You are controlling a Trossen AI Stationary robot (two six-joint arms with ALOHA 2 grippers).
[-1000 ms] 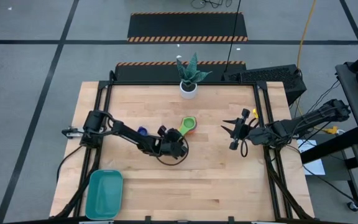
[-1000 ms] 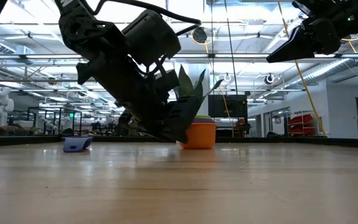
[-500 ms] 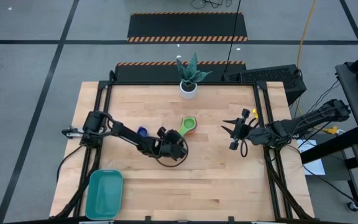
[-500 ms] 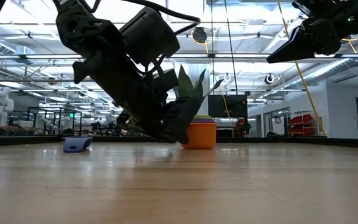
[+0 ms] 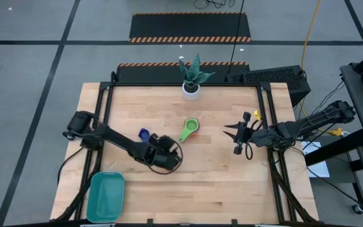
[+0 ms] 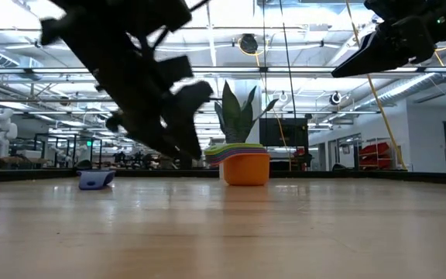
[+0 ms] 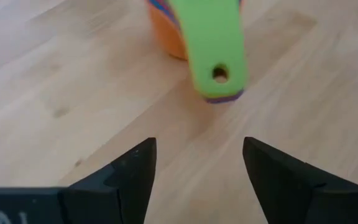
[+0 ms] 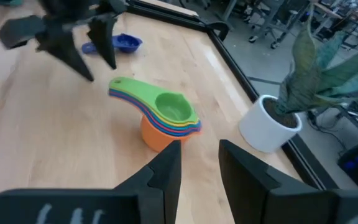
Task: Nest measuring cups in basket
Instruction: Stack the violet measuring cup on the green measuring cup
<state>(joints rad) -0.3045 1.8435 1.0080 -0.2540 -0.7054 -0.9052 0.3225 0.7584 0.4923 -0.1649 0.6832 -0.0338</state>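
I have the left gripper (image 5: 169,146) with fingers spread wide and empty just short of the stacked measuring cups (image 5: 190,128), lined up on the green handle. The basket (image 5: 105,196) sits well apart from the stack, at the bench (image 5: 219,183) corner. The right gripper (image 5: 234,135) waits beyond the stack, fingers parted narrowly, leaving open bench between.

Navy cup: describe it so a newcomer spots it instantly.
On the wooden table, look between the teal-green plastic basket and the stacked measuring cups. The small navy plastic measuring cup sits alone by the left arm, the only cup outside the stack.
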